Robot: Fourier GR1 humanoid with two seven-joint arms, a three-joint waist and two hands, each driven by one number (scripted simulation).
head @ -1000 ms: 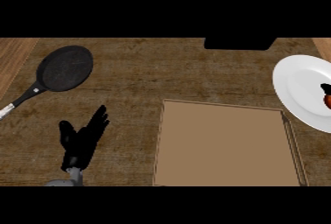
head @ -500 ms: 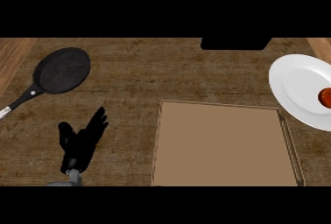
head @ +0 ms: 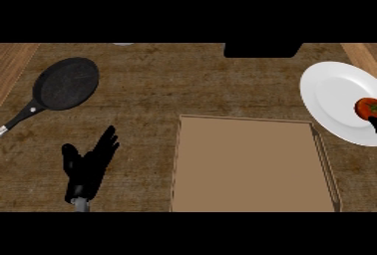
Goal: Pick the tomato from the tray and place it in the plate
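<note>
Tomato [head: 366, 107] over plate [head: 331, 99], counter's right edge.
Right hand barely seen, its state untellable; left hand [head: 88, 167] rests open, fingers straight; tray [head: 250, 169] bare.

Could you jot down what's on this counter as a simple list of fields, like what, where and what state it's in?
tomato: on the white plate, at the view's right edge
plate: upper right of the counter
tray: brown, centre right, nothing showing in it
frying pan: black, upper left, handle toward the left edge
left hand: open, fingers up, resting lower left
right hand: only a dark sliver by the tomato, too little to judge
</note>
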